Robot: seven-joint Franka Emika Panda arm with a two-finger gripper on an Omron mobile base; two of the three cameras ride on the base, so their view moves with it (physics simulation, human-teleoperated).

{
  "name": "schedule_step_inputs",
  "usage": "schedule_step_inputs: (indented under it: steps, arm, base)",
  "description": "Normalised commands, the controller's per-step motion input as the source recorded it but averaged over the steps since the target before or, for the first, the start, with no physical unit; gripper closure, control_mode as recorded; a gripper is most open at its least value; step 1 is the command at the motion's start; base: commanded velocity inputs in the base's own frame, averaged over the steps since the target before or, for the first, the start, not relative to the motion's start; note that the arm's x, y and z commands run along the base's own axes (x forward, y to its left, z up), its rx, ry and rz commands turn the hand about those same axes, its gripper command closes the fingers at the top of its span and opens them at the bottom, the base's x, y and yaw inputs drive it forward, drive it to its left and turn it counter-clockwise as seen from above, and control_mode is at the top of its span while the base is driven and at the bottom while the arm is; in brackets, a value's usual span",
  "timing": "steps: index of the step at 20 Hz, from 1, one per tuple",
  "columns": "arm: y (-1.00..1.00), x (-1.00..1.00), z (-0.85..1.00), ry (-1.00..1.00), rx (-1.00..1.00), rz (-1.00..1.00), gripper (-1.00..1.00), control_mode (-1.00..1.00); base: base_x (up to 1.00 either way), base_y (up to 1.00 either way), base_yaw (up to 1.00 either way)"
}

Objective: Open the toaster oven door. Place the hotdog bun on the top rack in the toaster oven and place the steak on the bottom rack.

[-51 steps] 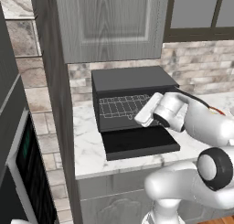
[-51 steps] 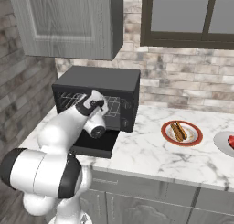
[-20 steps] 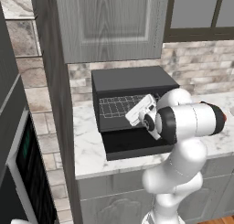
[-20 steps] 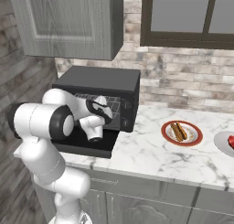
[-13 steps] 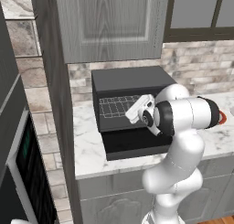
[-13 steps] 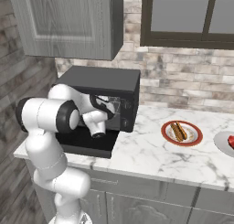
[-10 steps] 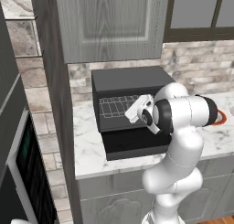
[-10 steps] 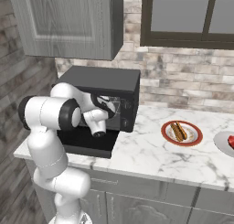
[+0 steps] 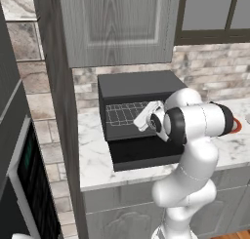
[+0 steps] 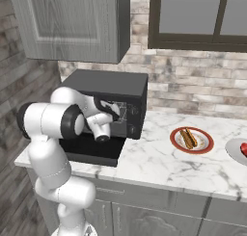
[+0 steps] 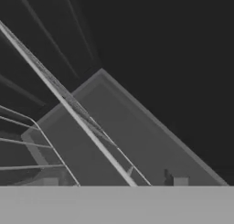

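Note:
The black toaster oven [image 9: 139, 84] stands on the counter with its door [image 9: 146, 152] folded down flat. A silver wire rack [image 9: 122, 113] shows inside the cavity; I cannot tell which level it is. My gripper [image 9: 138, 124] reaches into the oven's mouth at rack height, also seen from the other side [image 10: 118, 112]. In the hand view the gripper [image 11: 114, 183] is open, its fingertips [image 11: 180, 181] wide apart, and the rack's front wire [image 11: 68, 106] runs between them. The hotdog bun [image 10: 188, 137] lies on a red-rimmed plate. The red steak [image 10: 243, 148] is at the right edge.
The red-rimmed plate [image 10: 191, 151] sits on the marble counter [image 10: 154, 165] right of the oven, and a pale plate [image 10: 234, 152] holds the steak. A tall built-in oven [image 9: 24, 184] stands at the far left. Grey cabinets [image 9: 117, 23] hang above.
The arm's elbow has swung upward and folded upright. The hand has stayed at the oven's mouth, by the rack.

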Motion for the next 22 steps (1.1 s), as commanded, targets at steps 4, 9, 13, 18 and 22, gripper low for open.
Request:
schedule_step_inputs:
  steps: [4, 9, 13, 18, 22]
  arm:
    - [0.0, -0.05, -0.21, 0.37, -0.08, 0.0, 1.0, -1.0]
    - [0.0, -0.29, -0.21, 0.43, -0.1, 0.06, 1.0, -1.0]
    - [-0.01, -0.7, -0.39, 0.39, -0.1, 0.13, 1.0, -1.0]
    - [0.0, -1.0, -0.36, 0.25, -0.09, 0.15, 1.0, -1.0]
    - [0.0, -0.99, -0.19, 0.27, -0.12, 0.18, 1.0, -1.0]
  base:
    - [0.0, 0.0, 0.0]
    - [0.0, 0.0, 0.0]
    - [0.0, 0.0, 0.0]
    - [0.0, 0.0, 0.0]
    - [0.0, 0.0, 0.0]
